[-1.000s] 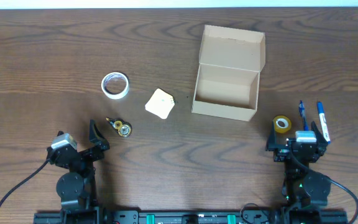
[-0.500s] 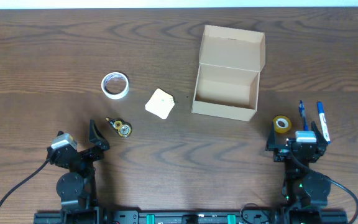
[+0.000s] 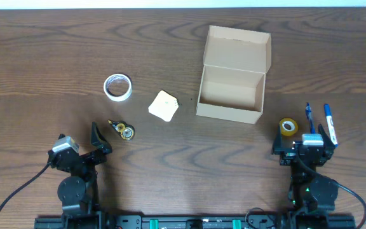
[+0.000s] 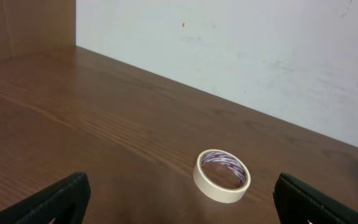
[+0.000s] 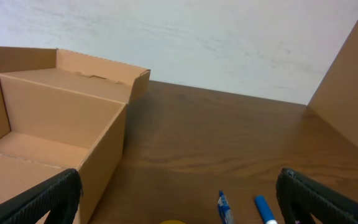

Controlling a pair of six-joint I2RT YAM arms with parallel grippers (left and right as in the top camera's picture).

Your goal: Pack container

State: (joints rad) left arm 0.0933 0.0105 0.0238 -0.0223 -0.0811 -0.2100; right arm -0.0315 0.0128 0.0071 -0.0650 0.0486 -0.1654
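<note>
The container [image 3: 227, 113] is open and empty: nothing is packed yet. White tape roll [image 3: 117, 87] and pad [image 3: 164, 105] lie left of it, yellow roll [image 3: 288, 126] right. Left gripper [image 3: 101, 141] and right gripper [image 3: 302, 133] stand apart, empty.

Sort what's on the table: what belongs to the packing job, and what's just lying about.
Job: open cardboard box.
Lying about, probably waiting to go in: white tape roll, cream pad, yellow tape roll, blue pens, small gold object.
</note>
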